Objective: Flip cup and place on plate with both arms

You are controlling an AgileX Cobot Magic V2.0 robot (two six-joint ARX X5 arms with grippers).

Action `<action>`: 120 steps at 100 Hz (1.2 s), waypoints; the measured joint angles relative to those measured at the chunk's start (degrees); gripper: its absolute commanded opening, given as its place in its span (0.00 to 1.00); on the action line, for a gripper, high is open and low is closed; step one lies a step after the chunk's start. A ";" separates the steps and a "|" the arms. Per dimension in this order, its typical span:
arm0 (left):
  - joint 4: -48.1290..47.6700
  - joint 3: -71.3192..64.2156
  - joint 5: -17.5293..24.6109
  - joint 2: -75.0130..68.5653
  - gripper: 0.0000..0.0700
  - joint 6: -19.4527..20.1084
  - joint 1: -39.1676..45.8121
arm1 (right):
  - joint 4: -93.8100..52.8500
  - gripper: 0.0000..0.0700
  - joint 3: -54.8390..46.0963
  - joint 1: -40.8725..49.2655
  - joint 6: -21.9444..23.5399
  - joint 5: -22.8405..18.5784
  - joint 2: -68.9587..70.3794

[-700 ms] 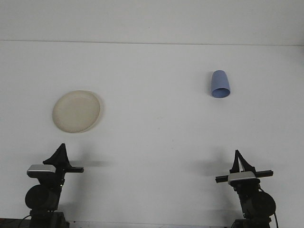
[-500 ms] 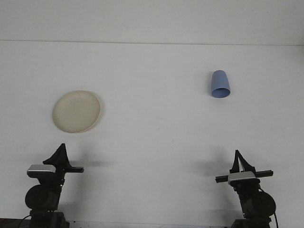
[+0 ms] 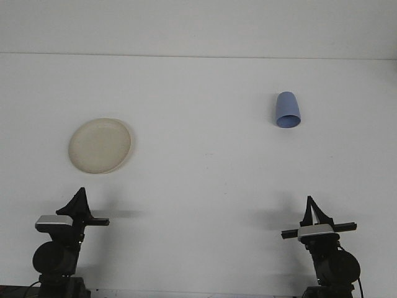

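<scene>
Blue cup [image 3: 288, 110] inverted, far right of plate [image 3: 100, 145], both my pincers closed, nothing grasped.

cups: 1, blue cup [image 3: 288, 110], far right of plate | plates: 1, cream plate [image 3: 100, 145] | grippers: 2, left gripper [image 3: 79, 203] near plate, right gripper [image 3: 312, 211] well right of plate

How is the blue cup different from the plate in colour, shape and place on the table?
The cup is blue; the plate is cream. The cup is small and tapered, the plate wide, round and flat. The cup is far on the right, the plate nearer on the left. Both rest untouched on the white table.
</scene>
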 measured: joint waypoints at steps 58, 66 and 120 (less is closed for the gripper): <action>0.00 0.00 0.00 0.00 0.02 0.00 0.00 | 11.74 0.00 0.00 0.00 18.58 0.17 0.00; 0.00 0.00 0.00 0.00 0.02 0.00 0.00 | 11.58 0.00 1.14 0.00 23.93 0.17 0.09; 0.00 0.00 0.00 0.00 0.02 0.00 0.00 | 0.57 0.73 33.14 0.00 21.22 1.49 40.92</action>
